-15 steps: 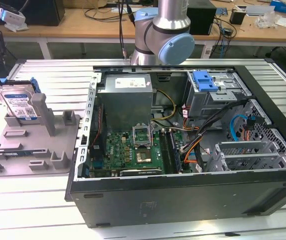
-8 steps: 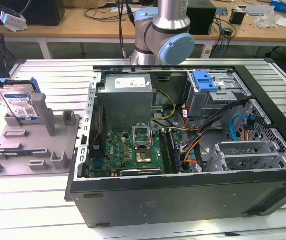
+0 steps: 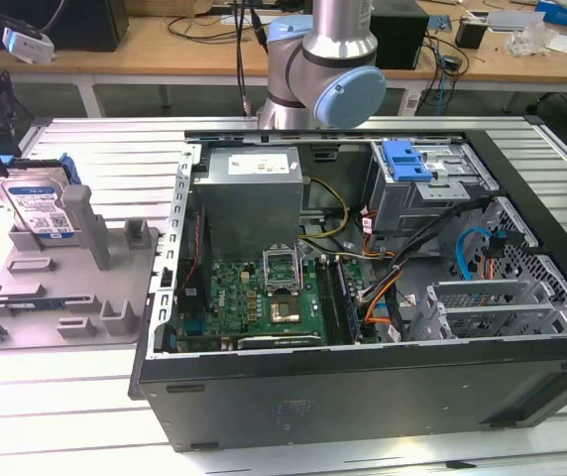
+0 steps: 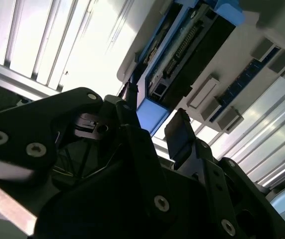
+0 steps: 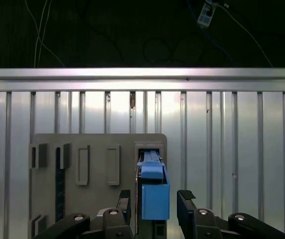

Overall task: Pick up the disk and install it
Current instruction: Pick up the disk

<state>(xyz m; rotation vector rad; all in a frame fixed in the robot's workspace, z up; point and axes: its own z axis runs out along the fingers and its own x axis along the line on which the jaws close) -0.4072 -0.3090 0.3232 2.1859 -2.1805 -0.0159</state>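
Two fingers (image 5: 124, 201) of my gripper (image 5: 155, 195) stand apart astride the disk (image 5: 155, 201), which sits upright in its grey holder (image 5: 97, 149). Pick-up is the step in hand; I judge it calls for squeezing squarely on the disk's edges.

Exterior view evenly lit; second wrist view: glare blows out table (image 4: 33, 35), gripper (image 4: 155, 112) v. dark, backlit.

Disk (image 3: 44, 206): silver, white-blue label, blue frame, tilted on edge in grey holder (image 3: 77, 288).
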